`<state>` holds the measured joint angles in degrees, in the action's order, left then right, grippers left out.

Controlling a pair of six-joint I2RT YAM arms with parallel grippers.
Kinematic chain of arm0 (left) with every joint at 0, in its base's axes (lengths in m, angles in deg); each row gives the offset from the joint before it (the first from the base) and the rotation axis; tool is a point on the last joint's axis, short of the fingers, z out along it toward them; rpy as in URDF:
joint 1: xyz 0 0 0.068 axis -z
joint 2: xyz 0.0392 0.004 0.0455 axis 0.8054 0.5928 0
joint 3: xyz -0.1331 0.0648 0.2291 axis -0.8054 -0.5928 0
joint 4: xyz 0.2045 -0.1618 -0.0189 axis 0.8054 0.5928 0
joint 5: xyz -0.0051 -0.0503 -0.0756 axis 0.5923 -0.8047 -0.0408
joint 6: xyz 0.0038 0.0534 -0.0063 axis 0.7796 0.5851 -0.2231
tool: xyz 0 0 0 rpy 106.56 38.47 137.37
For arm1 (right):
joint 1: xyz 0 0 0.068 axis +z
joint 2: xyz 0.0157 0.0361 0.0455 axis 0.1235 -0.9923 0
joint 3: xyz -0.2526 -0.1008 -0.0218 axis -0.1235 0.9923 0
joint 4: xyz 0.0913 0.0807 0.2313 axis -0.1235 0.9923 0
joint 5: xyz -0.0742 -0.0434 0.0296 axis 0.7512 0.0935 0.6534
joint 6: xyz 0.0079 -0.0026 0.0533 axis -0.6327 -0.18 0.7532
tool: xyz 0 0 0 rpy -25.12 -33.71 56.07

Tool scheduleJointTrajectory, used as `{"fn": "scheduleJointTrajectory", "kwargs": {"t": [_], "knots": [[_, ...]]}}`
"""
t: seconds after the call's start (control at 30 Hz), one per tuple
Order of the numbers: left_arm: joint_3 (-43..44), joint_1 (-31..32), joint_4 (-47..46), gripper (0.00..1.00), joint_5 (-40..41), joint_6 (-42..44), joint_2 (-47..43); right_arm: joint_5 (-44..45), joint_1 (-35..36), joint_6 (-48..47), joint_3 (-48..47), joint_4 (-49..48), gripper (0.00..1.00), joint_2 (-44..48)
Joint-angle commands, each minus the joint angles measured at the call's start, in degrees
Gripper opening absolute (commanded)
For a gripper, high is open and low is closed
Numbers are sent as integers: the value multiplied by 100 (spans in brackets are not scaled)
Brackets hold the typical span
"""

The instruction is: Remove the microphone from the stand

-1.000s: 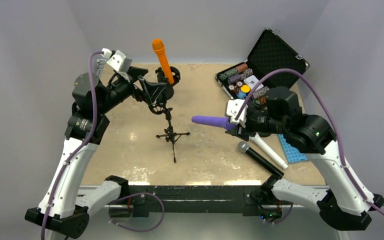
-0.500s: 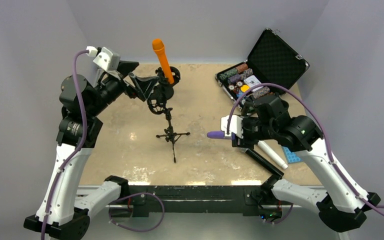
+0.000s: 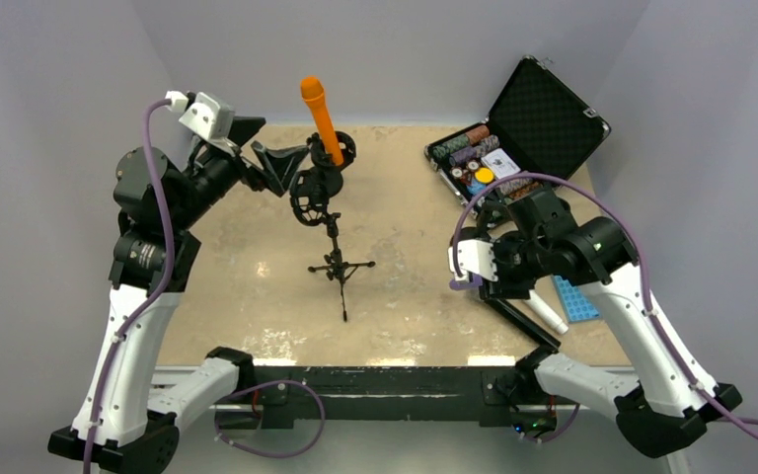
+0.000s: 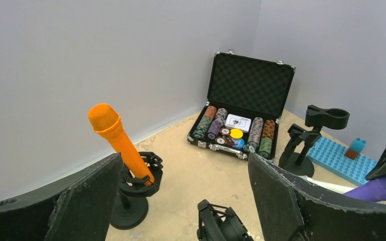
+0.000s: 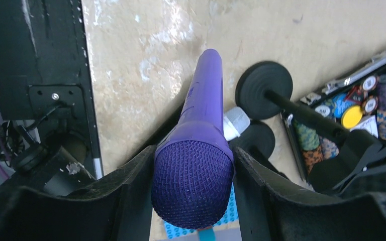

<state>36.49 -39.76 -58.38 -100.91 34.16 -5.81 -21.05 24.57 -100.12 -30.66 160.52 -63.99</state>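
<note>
The purple microphone (image 5: 201, 145) is free of any stand: the right gripper (image 5: 193, 193) pinches it near the head, low in the right wrist view, over the table (image 3: 405, 217) beside an empty stand (image 5: 301, 118). I judge only the laying down is left. The left gripper (image 3: 266, 163) is spread wide at the upper left, near the orange microphone (image 3: 322, 118), which sits in its holder (image 4: 140, 181).

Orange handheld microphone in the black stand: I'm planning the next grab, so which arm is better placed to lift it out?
Left. The left end effector is open, empty and facing the orange handheld microphone close by. The right end effector is shut on the purple mesh-headed microphone, well away from it.
</note>
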Motion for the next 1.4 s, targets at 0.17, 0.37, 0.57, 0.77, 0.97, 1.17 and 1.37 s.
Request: {"fn": "scheduleJointTrajectory", "kwargs": {"t": [0.17,0.37,0.57,0.77,0.97,1.17,1.37], "knots": [[142,-250,-164,99,17,-130,28,54,-408,-902,1024,-454,0,733],[177,-263,-209,99,15,-152,68,198,-449,-1189,817,350,0,673],[161,-286,-538,97,-1348,22,-103,-287,-450,-954,-91,428,0,558],[1397,565,435,100,-2223,1363,-52,-998,-451,-20,-1421,270,0,129],[2993,1352,2048,99,-2931,2270,795,-1287,-446,838,-2325,-342,0,-74],[3765,3417,4270,99,-1172,4460,1821,-1531,-450,1729,-3000,-1177,0,-49],[3122,3988,3140,97,659,4546,2304,-1738,-450,2084,-3222,-1522,0,210]]}}
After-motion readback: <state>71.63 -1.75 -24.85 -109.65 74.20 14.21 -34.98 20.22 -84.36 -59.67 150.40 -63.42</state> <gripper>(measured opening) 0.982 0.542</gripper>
